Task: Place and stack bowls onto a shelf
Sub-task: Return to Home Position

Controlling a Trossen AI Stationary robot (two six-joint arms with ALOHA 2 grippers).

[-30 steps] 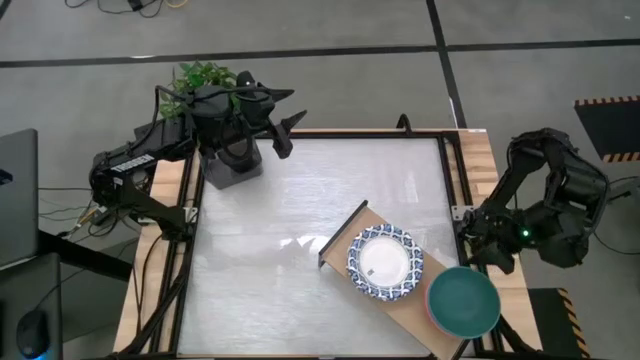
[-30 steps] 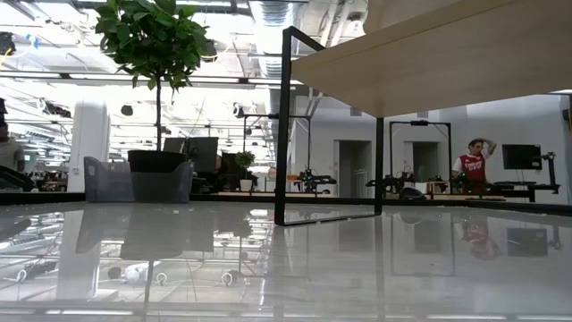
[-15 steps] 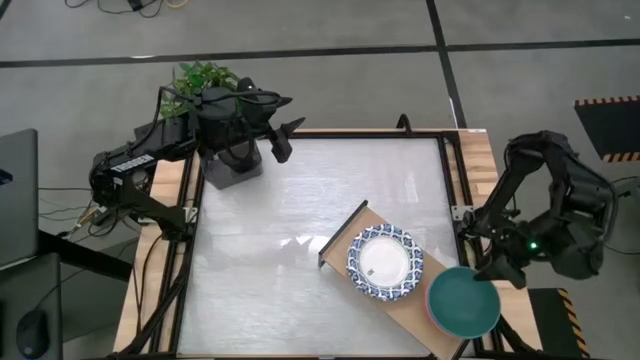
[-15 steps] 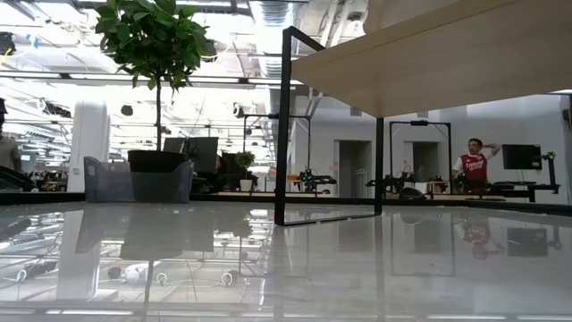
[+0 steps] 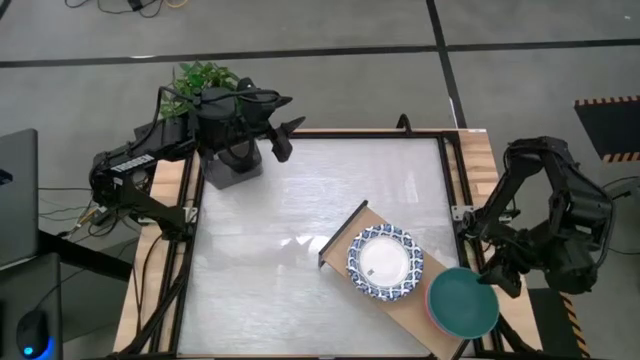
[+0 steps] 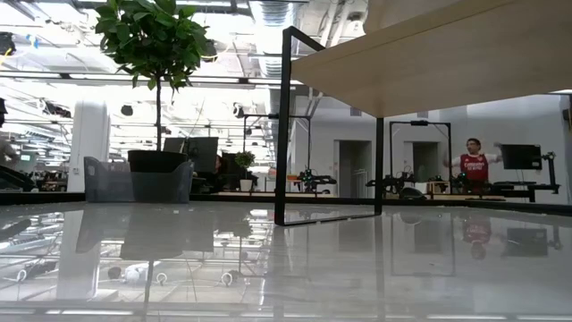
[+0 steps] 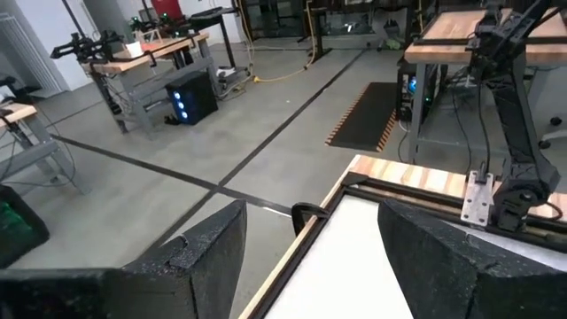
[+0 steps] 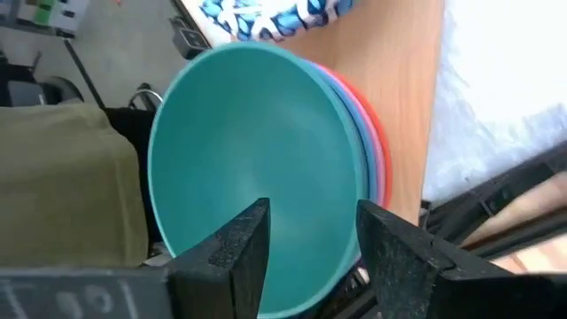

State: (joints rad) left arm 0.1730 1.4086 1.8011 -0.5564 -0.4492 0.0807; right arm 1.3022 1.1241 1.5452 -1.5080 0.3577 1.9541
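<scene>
We saw the right gripper (image 5: 503,275) drift in over the last second, from the table's side rail to just beside the green bowl (image 5: 463,302), fingers spread and empty. That bowl sat on top of the blue, pink and red ones at one end of the shelf (image 5: 343,235), next to the white patterned bowl (image 5: 385,262). The left gripper (image 5: 288,135) hadn't budged by the plant pot (image 5: 225,160) and was also spread and empty. To us the stacking looked done, though the arm was still reaching toward the green bowl.
</scene>
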